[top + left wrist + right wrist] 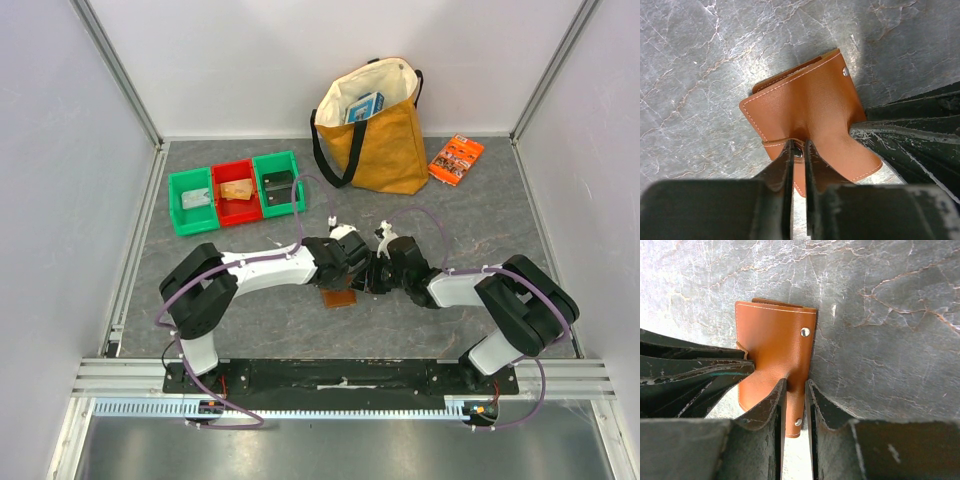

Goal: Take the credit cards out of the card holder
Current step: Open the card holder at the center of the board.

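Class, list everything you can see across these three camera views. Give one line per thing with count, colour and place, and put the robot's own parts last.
card holder: one, brown, mid-table between both end effectors
tote bag: one, mustard yellow with black straps, far side, right of centre
blue box: one, blue, inside the tote bag
orange packet: one, orange printed, right of the tote bag
green bins: two, green, far left, either side of the red bin
red bin: one, red, between the green bins
table: one, grey stone pattern, under everything
arms: two, white and black, based at the near edge
left end effector: one, black, shut on the card holder's tab
right end effector: one, black, shut on the card holder's edge
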`<state>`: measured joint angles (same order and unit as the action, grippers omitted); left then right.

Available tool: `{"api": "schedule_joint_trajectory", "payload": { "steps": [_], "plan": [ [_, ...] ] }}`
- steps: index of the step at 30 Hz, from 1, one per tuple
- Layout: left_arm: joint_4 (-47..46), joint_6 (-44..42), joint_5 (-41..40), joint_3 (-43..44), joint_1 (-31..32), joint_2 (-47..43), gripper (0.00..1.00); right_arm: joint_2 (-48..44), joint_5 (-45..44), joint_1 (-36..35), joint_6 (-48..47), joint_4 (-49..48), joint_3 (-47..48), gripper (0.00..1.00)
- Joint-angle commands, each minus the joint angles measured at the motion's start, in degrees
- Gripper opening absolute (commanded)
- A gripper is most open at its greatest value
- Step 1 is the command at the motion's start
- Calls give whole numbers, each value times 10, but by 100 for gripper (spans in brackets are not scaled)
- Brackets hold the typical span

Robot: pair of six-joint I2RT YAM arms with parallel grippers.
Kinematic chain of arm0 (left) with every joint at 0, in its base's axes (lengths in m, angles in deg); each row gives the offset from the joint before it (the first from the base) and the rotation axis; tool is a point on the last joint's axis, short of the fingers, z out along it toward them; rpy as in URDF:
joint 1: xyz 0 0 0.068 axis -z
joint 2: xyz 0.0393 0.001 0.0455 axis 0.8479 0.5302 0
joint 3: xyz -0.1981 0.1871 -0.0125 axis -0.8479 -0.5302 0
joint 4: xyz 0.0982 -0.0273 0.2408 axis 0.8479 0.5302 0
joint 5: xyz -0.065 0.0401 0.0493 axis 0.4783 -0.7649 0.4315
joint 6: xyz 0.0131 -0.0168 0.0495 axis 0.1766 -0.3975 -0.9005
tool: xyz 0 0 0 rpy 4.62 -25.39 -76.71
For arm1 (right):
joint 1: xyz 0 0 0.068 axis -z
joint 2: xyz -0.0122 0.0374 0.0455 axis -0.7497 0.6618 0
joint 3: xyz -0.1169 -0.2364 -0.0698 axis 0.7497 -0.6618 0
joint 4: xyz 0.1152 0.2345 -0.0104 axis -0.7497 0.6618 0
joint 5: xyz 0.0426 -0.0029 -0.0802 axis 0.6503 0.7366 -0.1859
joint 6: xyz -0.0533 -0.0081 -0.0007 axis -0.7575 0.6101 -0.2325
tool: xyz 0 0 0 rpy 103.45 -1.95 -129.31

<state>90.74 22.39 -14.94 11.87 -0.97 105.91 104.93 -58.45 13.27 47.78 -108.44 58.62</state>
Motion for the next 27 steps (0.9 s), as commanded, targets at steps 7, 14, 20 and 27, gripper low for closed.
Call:
{"api": "schedule_joint_trajectory", "payload": {
  "steps": [7,14,20,27],
  "plan": [
    [20,9,-44,-21,3,-40,2,27,-57,-4,-19,87,-16,26],
    [-51,57,-49,-125,-21,-142,2,19,-56,-4,-21,89,-15,26],
    [-123,114,-6,-233,-56,-204,2,-23,-51,-9,-67,121,12,36],
    [-205,155,34,-317,-73,-234,2,-57,-126,-57,-164,261,106,64]
  ]
}}
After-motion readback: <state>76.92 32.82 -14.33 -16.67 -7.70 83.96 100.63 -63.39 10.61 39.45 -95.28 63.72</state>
